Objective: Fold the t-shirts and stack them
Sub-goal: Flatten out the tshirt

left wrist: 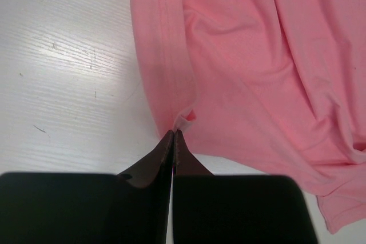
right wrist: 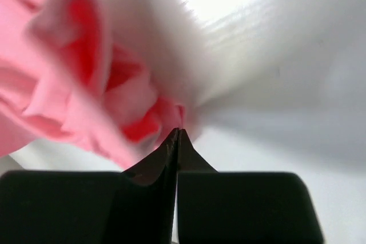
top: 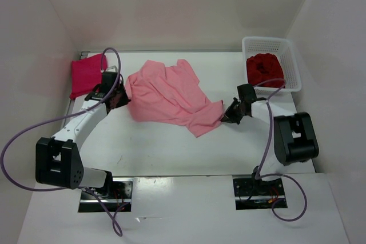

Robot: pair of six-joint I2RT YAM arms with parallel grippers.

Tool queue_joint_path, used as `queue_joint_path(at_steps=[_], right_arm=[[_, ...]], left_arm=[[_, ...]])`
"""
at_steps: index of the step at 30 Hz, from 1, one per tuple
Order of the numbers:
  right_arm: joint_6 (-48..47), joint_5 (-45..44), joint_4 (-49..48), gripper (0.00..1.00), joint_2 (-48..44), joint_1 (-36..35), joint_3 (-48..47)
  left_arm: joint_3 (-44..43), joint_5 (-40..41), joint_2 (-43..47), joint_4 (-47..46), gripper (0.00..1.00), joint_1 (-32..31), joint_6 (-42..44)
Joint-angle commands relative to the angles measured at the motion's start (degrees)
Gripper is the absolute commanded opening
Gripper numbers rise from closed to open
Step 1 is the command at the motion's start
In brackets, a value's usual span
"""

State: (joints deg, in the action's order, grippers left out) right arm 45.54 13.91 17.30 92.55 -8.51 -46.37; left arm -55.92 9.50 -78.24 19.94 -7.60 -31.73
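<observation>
Item 1, bench (top: 171, 150): white surface, walled in white on three sides.

Item 2, pink t-shirt (top: 171, 96): light salmon, unfolded and rumpled, spread across the middle of the bench from upper left towards lower right of the overhead view. Its hem runs down the left side of the left wrist view (left wrist: 246, 67). In the right wrist view it is a bunched, blurred mass at the left (right wrist: 74, 78).

Item 3, magenta t-shirt (top: 87, 75): folded flat at the upper left of the bench, apart from the pink one.

Item 4, dark red t-shirt (top: 265, 68): crumpled inside the basket (top: 264, 39), a white mesh tub at the upper right.

Item 5, left fingers (top: 121, 100): at the left edge of the pink t-shirt. Tips pressed together (left wrist: 173, 136), pinching a small pucker of the hem.

Item 6, right fingers (top: 226, 117): at the lower right corner of the pink t-shirt. Tips together (right wrist: 178, 135), clamped on gathered cloth drawn up to them.
</observation>
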Motion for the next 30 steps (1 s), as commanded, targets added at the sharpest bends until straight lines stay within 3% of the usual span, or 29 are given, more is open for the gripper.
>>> queue_joint_path(at_steps=[1,5,10,16,19,21,23,24,25,27,29,30], right_arm=[[-0.7,-5.0,7.0,0.0,-11.8,-0.5,-2.3],[-1.8,-7.0,19.7,0.0,-27.6,-0.5,-11.2],[-2.9,-9.8,29.3,0.0,-31.8,-2.7,-27.7],[-7.2,-18.5,39.0,0.0,-27.0,-5.5,-60.5],[-10.3,-20.9,44.2,0.0,-20.8,-5.5,-87.5],[-10.9,-19.2,46.0,0.0,-17.2,-5.5,-93.6],[-10.9,-11.9,45.0,0.0,-16.1,-5.5,-86.6],[-10.4,-8.7,38.2,0.0,-17.5,-5.5,-78.9],[-9.5,-3.3,33.7,0.0,-21.8,-6.0,-60.3],[-7.3,-1.0,22.1,0.0,-25.4,-6.0,-37.5],[-6.3,3.5,18.4,0.0,-24.1,-6.8,-28.6],[-6.3,3.6,17.3,0.0,-22.4,-11.0,-24.1]], left_arm=[[-4.0,-1.7,1.8,1.0,0.0,0.1,-0.1],[-10.3,-4.4,2.3,3.3,0.0,0.6,-0.6],[-22.5,-10.1,3.5,7.6,0.0,3.7,-1.1],[-36.3,-20.6,6.7,11.8,0.0,14.3,-3.2],[-46.4,-20.6,7.4,14.7,0.0,16.5,-3.2],[-50.9,-20.6,7.4,14.7,0.0,16.5,-3.7],[-49.3,-21.1,7.4,14.2,0.0,16.5,-4.2],[-43.6,-21.6,8.2,12.3,0.0,16.5,-4.9],[-39.8,-21.6,10.5,11.0,0.0,16.5,-5.6],[-31.7,-22.2,13.8,7.2,0.0,16.5,-6.3],[-22.2,-22.7,15.1,5.7,0.0,16.5,-7.4],[-19.6,-22.7,15.7,5.7,0.0,16.5,-7.4]])
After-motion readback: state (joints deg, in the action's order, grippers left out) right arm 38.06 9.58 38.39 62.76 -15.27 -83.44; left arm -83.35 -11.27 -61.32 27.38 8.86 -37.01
